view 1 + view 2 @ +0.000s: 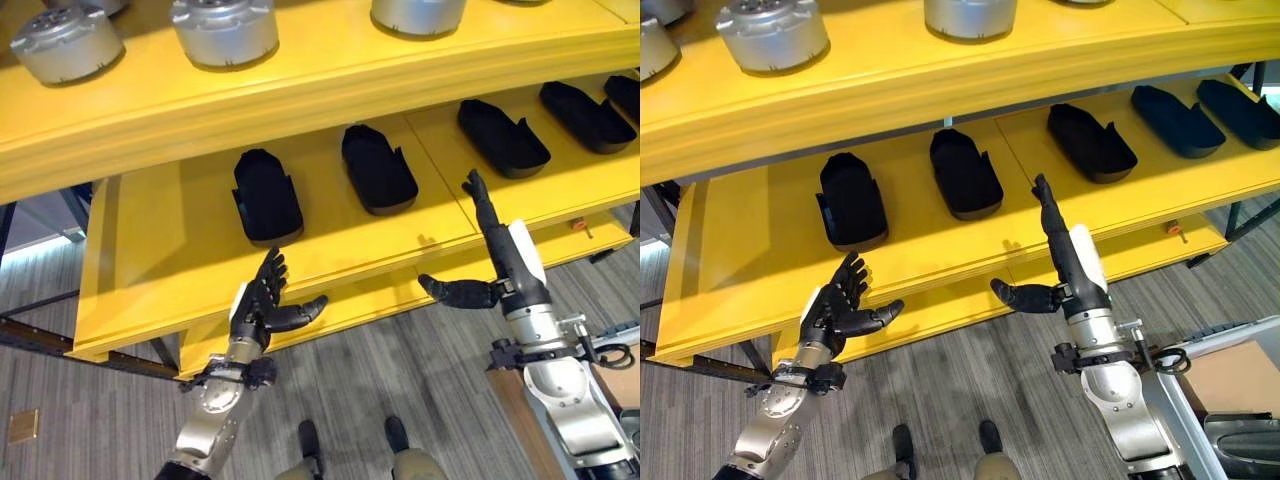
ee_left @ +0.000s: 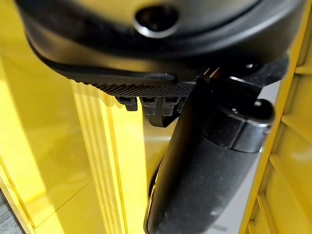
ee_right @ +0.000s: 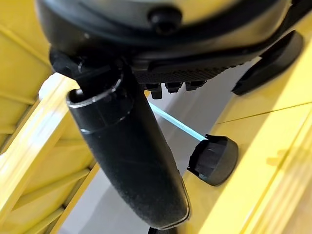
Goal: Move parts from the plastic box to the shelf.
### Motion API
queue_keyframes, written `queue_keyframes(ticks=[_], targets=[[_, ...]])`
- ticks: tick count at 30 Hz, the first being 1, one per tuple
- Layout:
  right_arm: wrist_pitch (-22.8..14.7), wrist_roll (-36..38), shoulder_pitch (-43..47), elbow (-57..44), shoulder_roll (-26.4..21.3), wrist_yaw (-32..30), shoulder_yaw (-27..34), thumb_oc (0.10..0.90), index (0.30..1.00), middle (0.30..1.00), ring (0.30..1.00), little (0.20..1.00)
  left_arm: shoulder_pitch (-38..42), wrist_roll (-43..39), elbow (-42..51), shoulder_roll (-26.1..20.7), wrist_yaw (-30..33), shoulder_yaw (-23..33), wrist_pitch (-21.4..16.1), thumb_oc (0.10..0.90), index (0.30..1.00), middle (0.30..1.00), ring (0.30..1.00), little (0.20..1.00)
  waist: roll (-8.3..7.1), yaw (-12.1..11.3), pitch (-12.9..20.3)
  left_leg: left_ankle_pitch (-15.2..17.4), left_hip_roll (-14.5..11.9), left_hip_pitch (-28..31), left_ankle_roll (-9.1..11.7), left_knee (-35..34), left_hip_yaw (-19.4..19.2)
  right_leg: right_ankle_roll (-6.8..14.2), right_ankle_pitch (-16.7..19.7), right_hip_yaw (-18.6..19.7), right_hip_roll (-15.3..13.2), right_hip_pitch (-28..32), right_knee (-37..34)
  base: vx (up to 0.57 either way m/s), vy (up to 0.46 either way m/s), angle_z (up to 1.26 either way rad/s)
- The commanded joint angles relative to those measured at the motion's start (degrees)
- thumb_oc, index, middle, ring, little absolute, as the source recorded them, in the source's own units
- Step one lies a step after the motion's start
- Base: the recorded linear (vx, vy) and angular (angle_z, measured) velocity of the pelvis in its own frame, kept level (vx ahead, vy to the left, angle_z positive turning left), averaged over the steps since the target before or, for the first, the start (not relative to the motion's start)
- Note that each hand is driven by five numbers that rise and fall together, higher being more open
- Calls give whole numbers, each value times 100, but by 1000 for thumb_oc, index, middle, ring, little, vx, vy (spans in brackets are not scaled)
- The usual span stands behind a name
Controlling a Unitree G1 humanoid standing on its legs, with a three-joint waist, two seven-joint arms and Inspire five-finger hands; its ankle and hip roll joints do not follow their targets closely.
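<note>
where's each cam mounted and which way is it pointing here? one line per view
Left eye view: on the head, looking down at the yellow shelf with black parts; open left hand and right hand raised before it.
Right eye view: same head, slightly offset, same shelf, parts and hands.
Left wrist view: on the left wrist, looking along its hand at yellow shelf boards.
Right wrist view: on the right wrist, looking along its hand to black parts on the shelf.
Shared: shelf in all; black parts in three.

Bright overhead light — shaded lower shelf [image 1: 180, 250] — blurred wrist close-ups.
</note>
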State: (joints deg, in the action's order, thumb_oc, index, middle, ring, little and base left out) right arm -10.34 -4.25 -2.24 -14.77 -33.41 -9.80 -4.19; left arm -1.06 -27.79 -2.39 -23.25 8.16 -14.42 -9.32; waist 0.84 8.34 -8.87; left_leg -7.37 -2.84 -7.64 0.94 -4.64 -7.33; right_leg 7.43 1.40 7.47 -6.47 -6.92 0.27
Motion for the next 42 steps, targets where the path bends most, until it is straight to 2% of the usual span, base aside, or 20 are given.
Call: queue_keyframes(ticks=[1, 4, 6, 9, 12, 13, 14, 15, 18, 19, 21, 23, 24, 28, 30, 34, 38, 39, 41, 42], targets=[[-549, 215, 425, -242, 92, -81, 94, 900, 1000, 1000, 1000, 1000, 432, 227, 123, -121, -53, 216, -623, 900, 1000, 1000, 1000, 1000, -242, -73, 347, 602, -169, 608, 129, -36, -31, 294, 694, 122, -328, -123, -285, 12, 102, -20], [-551, 224, 361, -271, 115, -57, 114, 900, 1000, 1000, 1000, 1000, 487, 254, 119, -144, -40, 204, -626, 900, 1000, 1000, 1000, 1000, -248, -35, 322, 626, -115, 584, 103, -36, -82, 344, 751, 155, -380, -174, -282, 4, 89, -11], [-573, 213, 325, -288, 177, -64, 111, 900, 1000, 1000, 1000, 1000, 748, 336, 65, -192, 71, 131, -656, 900, 1000, 1000, 1000, 1000, -288, 57, 188, 684, -40, 467, 58, -36, -244, 498, 1006, 319, -431, -418, -339, -43, 114, -20], [-549, 174, 522, -217, 223, -77, -87, 900, 1000, 1000, 1000, 1000, 801, 339, 53, -225, 169, 154, -677, 900, 1000, 1000, 1000, 1000, -324, -4, 77, 724, -79, 490, 32, -36, -486, 561, 1208, 217, -382, -685, -238, -48, 48, -39], [-519, 141, 886, -170, 251, -48, -360, 900, 1000, 1000, 1000, 1000, 718, 359, 117, -285, 239, 274, -665, 900, 1000, 1000, 1000, 1000, -277, -264, -18, 800, -252, 659, 1, -36, -881, 401, 1055, -1093, -601, -768, 234, 17, 1, -114], [-519, 140, 897, -166, 253, -50, -365, 900, 1000, 1000, 1000, 1000, 720, 359, 117, -287, 239, 281, -664, 900, 1000, 1000, 1000, 1000, -284, -260, -23, 781, -251, 650, 4, -36, -884, 391, 1068, -1091, -600, -778, 233, 24, -40, -202], [-499, 162, 1114, -97, 275, -24, -490, 900, 1000, 1000, 1000, 1000, 634, 318, 189, -342, 236, 410, -654, 900, 1000, 1000, 1000, 1000, -316, -406, -74, 792, -381, 808, 42, -36, -1195, 312, 940, -1928, -855, -683, 421, 3, -101, -141], [-470, 172, 1199, -21, 284, -7, -529, 900, 1000, 1000, 1000, 1000, 584, 299, 232, -372, 207, 450, -642, 900, 1000, 1000, 1000, 1000, -374, -414, -87, 804, -434, 900, 80, -36, -1336, 317, 974, -2095, -946, -633, 395, 30, -153, -69], [-428, 190, 1105, 116, 304, 42, -520, 900, 1000, 1000, 1000, 1000, 508, 336, 182, -336, 115, 470, -608, 900, 1000, 1000, 1000, 1000, -438, -345, 9, 897, -521, 1136, 179, -36, -1393, 370, 735, -1924, -834, -453, 249, 108, -178, -72], [-454, 231, 937, 42, 231, 49, -381, 900, 1000, 1000, 1000, 1000, 479, 254, 174, -269, 52, 471, -596, 900, 1000, 1000, 1000, 1000, -463, -236, 64, 723, -662, 1220, 247, -24, -1554, 243, 716, -1891, -724, -400, 246, 84, -226, -19], [-461, 257, 784, -1, 197, 67, -279, 900, 1000, 1000, 1000, 1000, 473, 226, 149, -239, 10, 429, -578, 900, 1000, 1000, 1000, 1000, -400, -185, 117, 798, -757, 1314, 328, -17, -1497, 278, 588, -1882, -653, -278, 226, 123, -220, -16], [-504, 330, 353, -72, 95, 67, 65, 900, 1000, 1000, 1000, 1000, 520, 229, 63, -149, -129, 256, -504, 900, 1000, 1000, 1000, 1000, -254, 45, 250, 556, -1043, 1398, 542, -2, -1602, 179, 398, -1954, -452, -103, 172, 97, -253, -12], [-502, 333, 332, -86, 90, 71, 81, 900, 1000, 1000, 1000, 1000, 523, 230, 58, -142, -130, 243, -506, 900, 1000, 1000, 1000, 1000, -240, 40, 255, 545, -1061, 1395, 557, -4, -1594, 168, 392, -1965, -436, -100, 171, 53, -209, 13], [-647, 327, -351, -343, -27, -2, 601, 900, 1000, 1000, 1000, 1000, 591, 256, 12, -28, -303, -32, -430, 900, 1000, 1000, 1000, 1000, 84, 358, 335, -201, -1552, 1438, 943, 7, -1698, -103, 43, -1921, 39, -16, 163, 57, -274, 2], [-701, 329, -593, -401, -44, -51, 771, 900, 1000, 1000, 1000, 1000, 671, 252, -22, 18, -326, -168, -410, 900, 1000, 1000, 1000, 1000, 157, 442, 301, -487, -1723, 1440, 1044, 59, -1709, -253, -95, -1897, 210, -37, 252, 17, -199, -11], [-757, 319, -903, -474, -65, -80, 972, 900, 1000, 1000, 1000, 1000, 760, 312, -73, 75, -367, -319, -403, 900, 1000, 1000, 1000, 1000, 190, 516, 230, -663, -1924, 1344, 1090, 479, -1594, -468, -245, -1714, 492, 17, 269, 25, -217, -10], [-744, 281, -1153, -474, -99, -142, 1307, 900, 1000, 1000, 1000, 1000, 868, 261, -77, 136, -390, -447, -402, 900, 1000, 1000, 1000, 1000, 98, 520, 96, -447, -1664, 942, 882, 1480, -1348, -639, -279, -1533, 585, 253, 114, 36, -211, -39], [-719, 274, -1096, -454, -86, -167, 1297, 900, 1000, 1000, 1000, 1000, 898, 239, -64, 120, -369, -449, -408, 900, 1000, 1000, 1000, 1000, -28, 385, 3, -95, -1002, 498, 494, 1589, -852, -674, -154, -1323, 519, 262, 61, 17, -119, -15], [-718, 289, -987, -432, -70, -97, 1163, 900, 1000, 1000, 1000, 1000, 808, 237, -21, 94, -349, -370, -432, 900, 1000, 1000, 1000, 1000, -198, 269, -32, 442, -371, 167, 241, 1513, -370, -597, -66, -993, 461, 301, 31, 44, -25, -87], [-715, 297, -893, -371, -79, 7, 1028, 900, 1000, 1000, 1000, 1000, 711, 273, 22, 82, -349, -292, -473, 900, 1000, 1000, 1000, 1000, -280, 123, -118, 643, 107, -162, 148, 1436, 103, -543, -2, -737, 507, 413, -28, 56, -15, -131]])
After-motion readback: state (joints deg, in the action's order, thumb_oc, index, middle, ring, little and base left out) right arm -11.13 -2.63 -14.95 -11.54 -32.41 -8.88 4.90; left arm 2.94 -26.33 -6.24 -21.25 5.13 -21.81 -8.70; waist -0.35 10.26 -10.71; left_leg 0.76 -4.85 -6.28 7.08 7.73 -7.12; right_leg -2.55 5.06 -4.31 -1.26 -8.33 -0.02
